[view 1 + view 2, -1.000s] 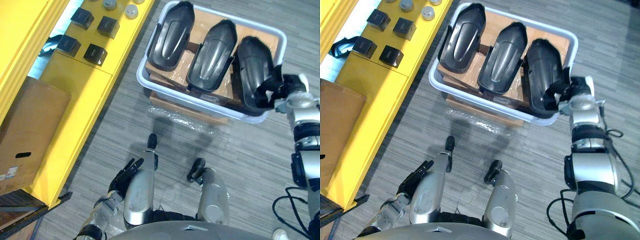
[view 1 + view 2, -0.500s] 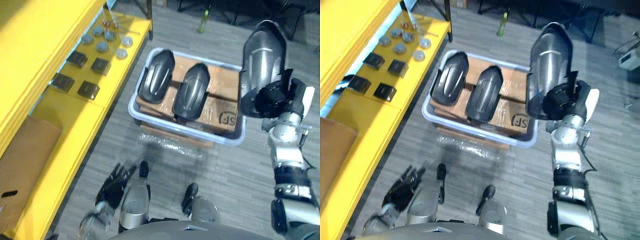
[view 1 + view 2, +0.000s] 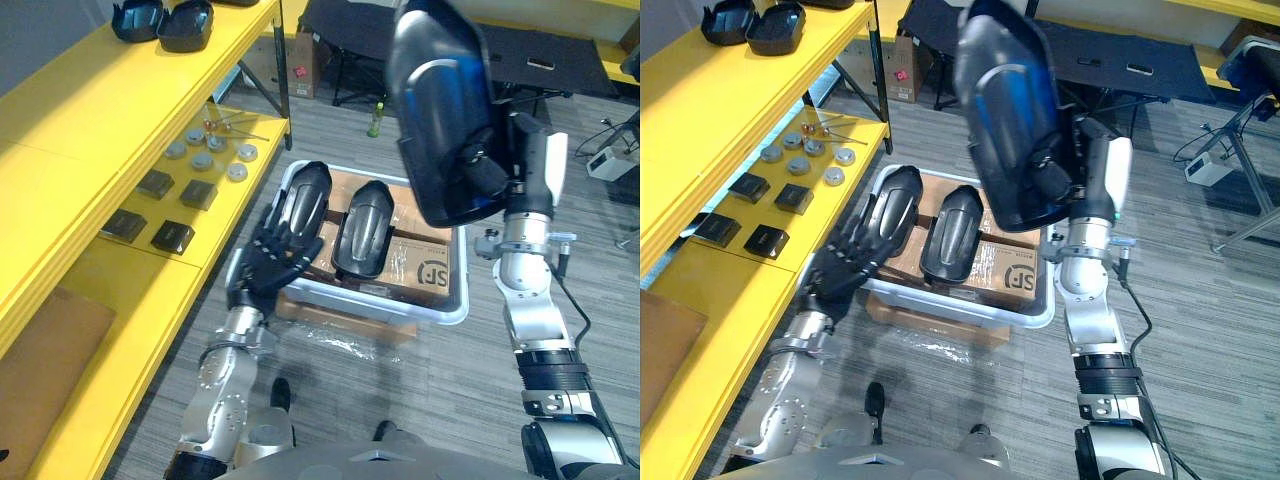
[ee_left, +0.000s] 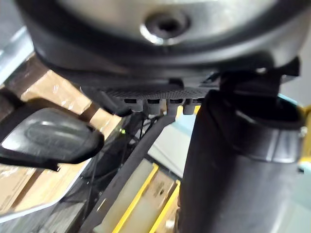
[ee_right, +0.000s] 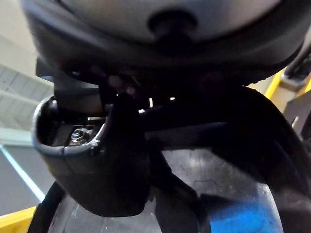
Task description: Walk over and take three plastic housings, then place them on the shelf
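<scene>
My right hand is shut on the edge of a large black plastic housing and holds it upright, high above the floor. Its fingers curl round the housing's rim in the right wrist view. Two more black housings lie side by side on cardboard in a pale blue-grey bin on the floor. My left hand is open with fingers spread, hovering at the bin's left rim, over the left housing. Three similar housings sit on the top yellow shelf.
The yellow shelf's lower level holds several metal discs and black square blocks; a cardboard box lies lower down. A green bottle and a black table stand behind the bin. A plastic-wrapped box sits under the bin.
The camera has swung up. My right hand has lifted the housing out of the bin and higher. My left hand has risen from beside the legs to the bin's left rim.
</scene>
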Tool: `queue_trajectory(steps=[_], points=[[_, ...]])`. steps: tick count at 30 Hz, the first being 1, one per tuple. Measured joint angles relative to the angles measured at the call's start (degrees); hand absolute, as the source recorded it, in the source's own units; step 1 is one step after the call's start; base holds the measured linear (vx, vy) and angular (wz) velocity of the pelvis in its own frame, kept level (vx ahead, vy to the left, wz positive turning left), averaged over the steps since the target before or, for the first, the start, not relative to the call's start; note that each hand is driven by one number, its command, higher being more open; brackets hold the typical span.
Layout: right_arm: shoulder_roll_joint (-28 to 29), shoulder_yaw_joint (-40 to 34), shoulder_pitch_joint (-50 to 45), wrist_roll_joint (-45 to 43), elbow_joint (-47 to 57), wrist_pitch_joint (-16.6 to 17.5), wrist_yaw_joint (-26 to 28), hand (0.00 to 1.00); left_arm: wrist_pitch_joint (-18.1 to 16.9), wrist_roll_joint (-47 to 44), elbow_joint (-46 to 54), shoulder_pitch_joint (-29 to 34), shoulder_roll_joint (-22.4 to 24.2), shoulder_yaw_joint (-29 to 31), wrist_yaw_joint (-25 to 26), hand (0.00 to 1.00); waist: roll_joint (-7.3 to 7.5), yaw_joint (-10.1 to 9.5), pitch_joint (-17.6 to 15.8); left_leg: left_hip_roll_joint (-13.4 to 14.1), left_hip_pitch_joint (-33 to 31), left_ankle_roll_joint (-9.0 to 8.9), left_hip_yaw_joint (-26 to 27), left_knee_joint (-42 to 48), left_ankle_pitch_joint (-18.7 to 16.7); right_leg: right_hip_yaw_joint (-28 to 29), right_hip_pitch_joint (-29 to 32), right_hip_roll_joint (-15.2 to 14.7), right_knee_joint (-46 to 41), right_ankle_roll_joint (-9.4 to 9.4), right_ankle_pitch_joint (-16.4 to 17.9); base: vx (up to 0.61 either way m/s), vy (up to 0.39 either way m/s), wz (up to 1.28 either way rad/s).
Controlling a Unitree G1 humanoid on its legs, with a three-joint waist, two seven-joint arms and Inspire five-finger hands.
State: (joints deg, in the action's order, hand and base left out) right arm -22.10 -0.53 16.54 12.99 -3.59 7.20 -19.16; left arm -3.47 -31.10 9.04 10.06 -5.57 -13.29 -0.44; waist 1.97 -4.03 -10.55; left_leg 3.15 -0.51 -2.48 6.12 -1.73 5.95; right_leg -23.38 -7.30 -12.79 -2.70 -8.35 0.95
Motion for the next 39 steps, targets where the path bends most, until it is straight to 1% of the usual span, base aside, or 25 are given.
queue_trajectory(steps=[2,3,5,9,12,17,24,26,27,31,33,35,39], points=[[0.0,3.0,0.0,0.0,0.0,0.8,1.1,0.0,1.4,1.6,0.0,-1.5,0.0,-2.5,0.6,1.0,-0.31,0.14,0.5,-0.1,0.9,0.01,0.1,-1.8,0.8,0.0,0.0,0.0,0.0,0.0,0.0,-0.06,0.001,-0.01],[0.1,4.8,0.0,0.0,0.0,1.7,1.7,0.0,2.0,2.4,0.0,-2.0,0.1,-3.2,1.0,1.0,-0.5,0.37,0.8,-0.1,1.4,0.02,0.1,-3.0,1.4,0.0,0.0,0.0,0.0,0.0,0.0,-0.06,0.0,0.01],[0.3,6.5,0.0,0.0,0.0,2.6,2.7,0.0,2.8,2.1,0.0,-2.6,0.1,-3.6,1.5,1.0,-0.64,0.64,0.9,-0.2,1.4,0.12,0.1,-3.1,1.7,0.1,0.0,0.0,0.0,0.03,0.0,-0.06,0.005,0.0],[2.4,8.1,0.0,-0.3,0.0,3.7,3.6,0.0,2.8,1.2,0.0,-2.6,-1.4,-3.8,1.8,1.0,-0.81,1.09,1.0,-0.5,1.5,0.1,0.3,-3.2,2.0,0.2,0.1,0.0,0.0,0.21,-0.1,-0.05,0.01,-0.02],[3.0,10.6,-0.7,-0.4,-0.1,3.8,3.6,0.0,2.8,1.2,0.0,-2.8,-1.4,-3.9,2.3,1.0,-1.12,1.09,1.4,-0.5,1.5,0.14,0.4,-3.3,2.2,0.2,0.2,0.0,0.0,0.35,-0.2,-0.03,0.004,-0.01],[5.7,15.8,-3.0,-0.2,-2.1,3.8,3.6,0.0,2.1,-2.9,-0.1,-3.1,-1.3,-4.8,3.7,1.0,-1.77,1.2,2.3,-0.5,1.5,0.17,0.3,-3.3,2.8,0.2,0.1,0.1,0.1,0.53,-0.4,0.0,0.0,0.0],[7.3,19.7,-4.7,0.0,-5.3,3.9,3.7,0.0,-0.1,-9.2,-0.1,-3.5,-1.2,-5.1,4.0,1.0,-1.83,1.26,3.4,-0.6,1.3,0.29,0.1,-3.4,3.4,0.1,0.1,0.2,0.8,0.65,-1.0,-0.03,0.002,0.0],[8.1,20.0,-4.7,0.1,-5.3,3.9,3.7,0.0,-0.1,-9.4,-0.2,-3.5,-1.2,-5.0,4.0,1.0,-1.85,1.28,3.4,-0.6,1.3,0.31,0.1,-3.4,3.5,0.1,0.2,0.2,0.9,0.69,-1.0,-0.07,0.0,0.0],[8.4,20.1,-4.7,0.1,-5.3,3.9,3.7,0.0,-0.1,-9.6,-0.2,-3.5,-1.2,-5.0,4.0,1.0,-1.89,1.27,3.5,-0.5,1.3,0.31,0.1,-3.4,3.5,0.1,0.2,0.2,0.9,1.02,-0.8,-0.07,0.0,0.01],[8.5,21.3,-4.8,0.1,-5.8,4.7,2.9,0.0,-0.1,-10.0,-0.5,-3.5,-1.3,-5.0,4.1,1.0,-1.87,1.25,3.9,-0.5,1.0,0.18,0.1,-3.4,3.6,0.1,0.2,0.4,2.0,1.33,-1.1,-0.05,0.002,0.0],[8.6,21.9,-5.1,0.1,-5.8,5.1,2.5,0.0,0.4,-9.7,-1.0,-3.5,-1.3,-5.0,4.4,1.0,-1.77,1.23,4.0,-0.5,1.0,0.18,0.0,-3.4,3.6,0.1,0.2,0.4,1.9,1.35,-1.2,0.0,0.0,0.0],[8.7,23.4,-5.8,0.1,-6.4,6.0,2.4,0.0,1.6,-8.2,-3.4,-3.5,-1.3,-5.3,4.8,1.0,-1.47,1.19,5.2,-0.5,0.9,0.4,0.0,-3.4,3.8,0.1,0.3,0.4,2.0,1.38,-1.2,0.0,0.0,0.0],[9.0,23.7,-6.8,0.1,-8.0,6.1,2.2,0.0,3.3,-7.5,-5.7,-3.5,-1.3,-6.0,4.8,1.0,-1.1,1.04,5.7,-0.4,0.8,0.38,-0.1,-3.4,3.8,0.1,0.3,0.6,2.0,1.39,-1.2,0.0,0.0,0.0]])
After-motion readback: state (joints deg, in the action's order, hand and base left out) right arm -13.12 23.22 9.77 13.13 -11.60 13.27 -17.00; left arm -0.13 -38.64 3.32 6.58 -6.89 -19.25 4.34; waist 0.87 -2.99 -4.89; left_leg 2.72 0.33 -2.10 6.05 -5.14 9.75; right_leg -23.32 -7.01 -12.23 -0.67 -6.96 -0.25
